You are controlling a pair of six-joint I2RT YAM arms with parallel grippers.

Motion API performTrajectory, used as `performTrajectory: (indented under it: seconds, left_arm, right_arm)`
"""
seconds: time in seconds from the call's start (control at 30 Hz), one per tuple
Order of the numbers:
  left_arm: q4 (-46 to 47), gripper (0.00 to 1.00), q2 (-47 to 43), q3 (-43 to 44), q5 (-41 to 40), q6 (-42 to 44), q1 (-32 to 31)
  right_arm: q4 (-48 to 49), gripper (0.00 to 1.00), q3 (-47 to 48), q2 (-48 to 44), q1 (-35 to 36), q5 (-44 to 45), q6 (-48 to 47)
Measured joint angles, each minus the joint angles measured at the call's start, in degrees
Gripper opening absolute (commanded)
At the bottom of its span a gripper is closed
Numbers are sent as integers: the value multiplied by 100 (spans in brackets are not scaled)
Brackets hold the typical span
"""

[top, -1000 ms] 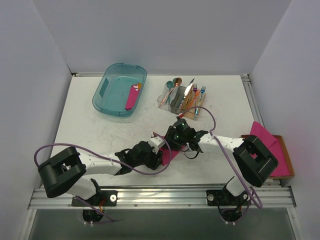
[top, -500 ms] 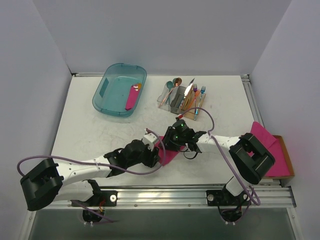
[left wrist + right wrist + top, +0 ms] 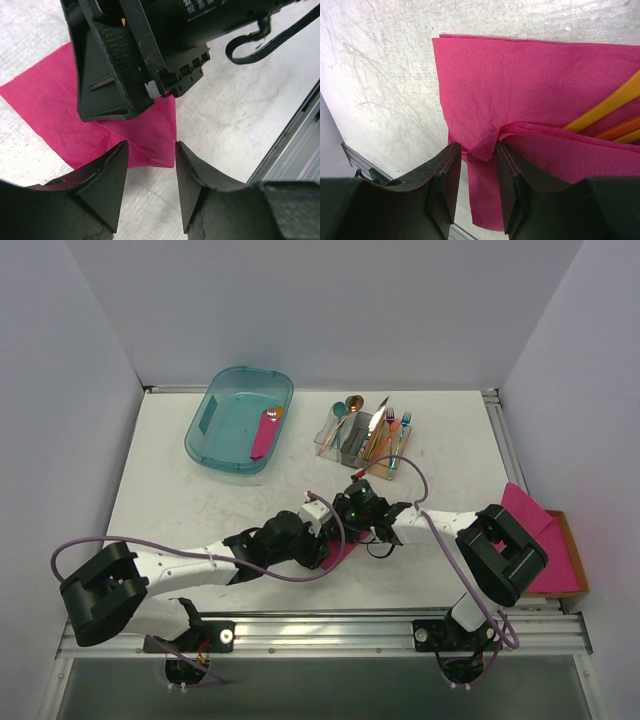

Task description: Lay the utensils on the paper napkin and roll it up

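My right pincer (image 3: 477, 150) is standing partly closed, and it is pinching a bunched fold of the pink napkin (image 3: 495, 85) between its fingertips. The paper is touching both inner faces and is hanging down through the gap. My left pincer (image 3: 151, 150) is standing about half open and is gripping nothing. Its fingertips are hovering to either side of a napkin corner that is lying flat on the table (image 3: 240, 115), and the body of my right pincer is filling the view just beyond them.

The napkin is lying on the near side of the cutlery holder (image 3: 365, 437), close to it. From above it is mostly hidden by my two pincers, which are meeting over it. The orange utensils (image 3: 607, 107) are lying on the napkin, with one flap of paper folded over them, so only slim stems are showing. How many there are I cannot tell.

Left of the holder a teal bin (image 3: 238, 420) is sitting, with a pink roll (image 3: 264, 433) inside it. Right of the holder and nearer to my bases, a stack of pink sheets (image 3: 558, 555) is resting at the table's edge.
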Motion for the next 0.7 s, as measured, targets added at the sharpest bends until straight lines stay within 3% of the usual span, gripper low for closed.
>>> performTrajectory:
  seconds: [0.7]
  left_arm:
    - [492, 49, 807, -264, 59, 59, -72]
  right_arm:
    - [-22, 34, 81, 39, -35, -2, -2]
